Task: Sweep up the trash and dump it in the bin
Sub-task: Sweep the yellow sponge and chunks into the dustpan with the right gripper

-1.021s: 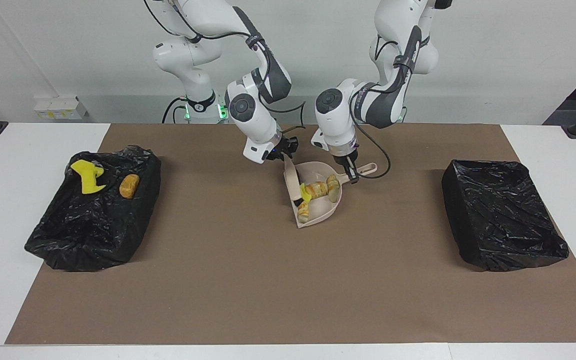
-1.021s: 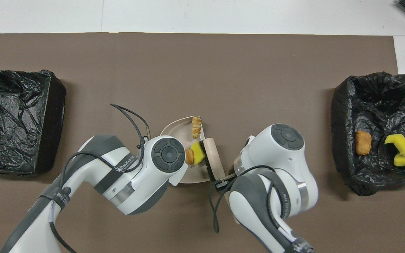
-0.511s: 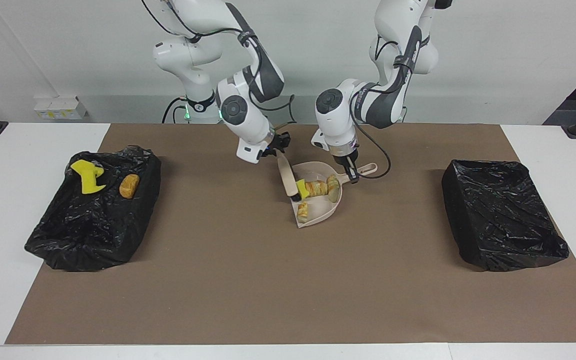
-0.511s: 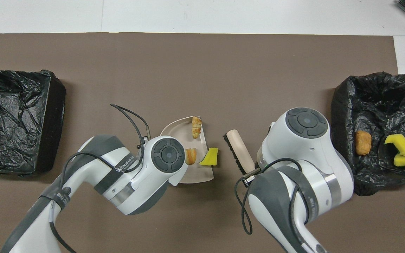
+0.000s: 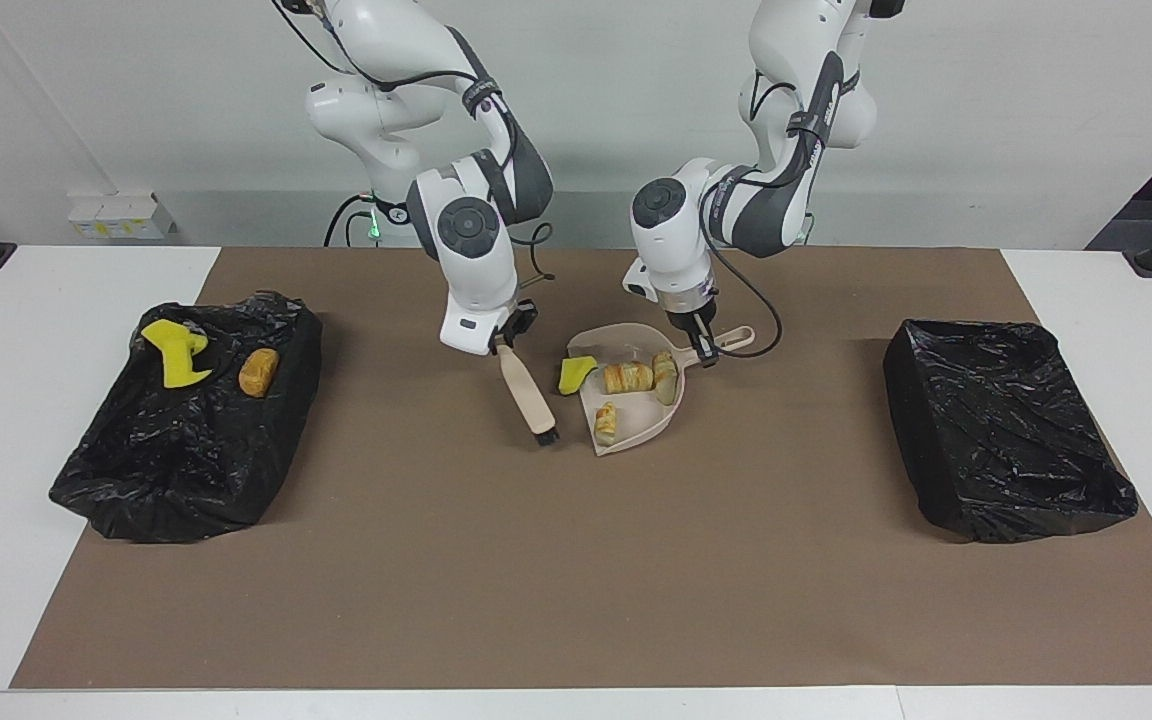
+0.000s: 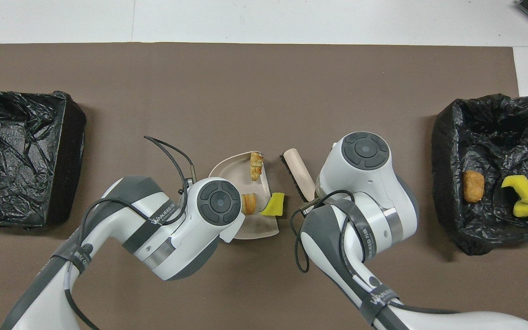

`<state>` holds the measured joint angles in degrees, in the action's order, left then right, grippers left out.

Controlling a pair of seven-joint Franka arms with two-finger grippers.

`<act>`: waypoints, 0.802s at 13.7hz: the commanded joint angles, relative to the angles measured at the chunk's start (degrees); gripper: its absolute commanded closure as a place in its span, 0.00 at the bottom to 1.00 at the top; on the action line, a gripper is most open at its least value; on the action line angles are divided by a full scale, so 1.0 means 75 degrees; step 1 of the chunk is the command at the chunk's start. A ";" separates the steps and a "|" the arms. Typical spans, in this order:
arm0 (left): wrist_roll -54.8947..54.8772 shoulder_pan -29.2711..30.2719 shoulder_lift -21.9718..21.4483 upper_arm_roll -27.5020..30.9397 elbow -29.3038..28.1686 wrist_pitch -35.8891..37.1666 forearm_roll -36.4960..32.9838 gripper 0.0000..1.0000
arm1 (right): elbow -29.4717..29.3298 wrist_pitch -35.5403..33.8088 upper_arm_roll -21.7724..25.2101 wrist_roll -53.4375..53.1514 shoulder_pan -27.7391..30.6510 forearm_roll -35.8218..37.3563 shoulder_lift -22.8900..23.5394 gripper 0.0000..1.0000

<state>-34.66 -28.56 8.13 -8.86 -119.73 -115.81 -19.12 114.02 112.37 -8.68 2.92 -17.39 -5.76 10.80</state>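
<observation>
The beige dustpan (image 5: 636, 425) (image 6: 232, 169) lies mid-mat, and my left gripper (image 5: 700, 350) is shut on its handle. Three tan lumps of trash (image 5: 628, 378) (image 6: 255, 166) sit in the pan. A yellow sponge scrap (image 5: 572, 374) (image 6: 273, 205) rests at the pan's open lip. My right gripper (image 5: 503, 342) is shut on the beige brush (image 5: 528, 395) (image 6: 298, 176), which slants down beside the pan toward the right arm's end. The bin (image 5: 136, 470) (image 6: 488, 137) at the right arm's end holds a yellow scrap (image 5: 176, 352) (image 6: 527, 199) and a tan lump (image 5: 258, 370) (image 6: 473, 185). Both wrists hide the fingers from overhead.
A second black-lined bin (image 5: 1006, 430) (image 6: 16, 156) stands at the left arm's end of the brown mat (image 5: 576, 580). White table shows around the mat. The left arm's cable loops beside the dustpan handle.
My right gripper drew the brush out of the dustpan toward the right arm's end. The yellow scrap it pressed against now lies free at the lip. Left gripper and pan stayed put.
</observation>
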 commanded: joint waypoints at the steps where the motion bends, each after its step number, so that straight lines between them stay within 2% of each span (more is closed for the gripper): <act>1: 0.0110 -0.0047 -0.0264 0.0044 -0.0348 -0.0191 -0.0169 1.00 | -0.0027 -0.0018 -0.0167 0.0732 -0.0014 -0.0868 -0.0080 1.00; 3: 0.0110 -0.0047 -0.0264 0.0044 -0.0348 -0.0191 -0.0169 1.00 | 0.0102 -0.0018 -0.0167 0.0864 -0.0095 -0.1840 -0.0174 1.00; 5: 0.0110 -0.0047 -0.0264 0.0044 -0.0348 -0.0191 -0.0169 1.00 | 0.0184 -0.0065 -0.0167 0.0876 -0.0224 -0.2195 -0.0255 1.00; 8: 0.0110 -0.0036 -0.0264 0.0044 -0.0348 -0.0203 -0.0169 1.00 | 0.0805 -0.0042 -0.0167 0.0841 -0.0318 -0.3142 -0.0630 1.00; 11: 0.0110 -0.0036 -0.0252 0.0056 -0.0348 -0.0249 -0.0169 1.00 | 0.0689 -0.0147 -0.0155 0.0653 -0.0389 -0.3286 -0.0654 1.00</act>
<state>-34.66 -28.56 8.12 -8.80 -119.79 -115.99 -19.12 118.36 111.91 -9.52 7.69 -20.85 -28.47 7.79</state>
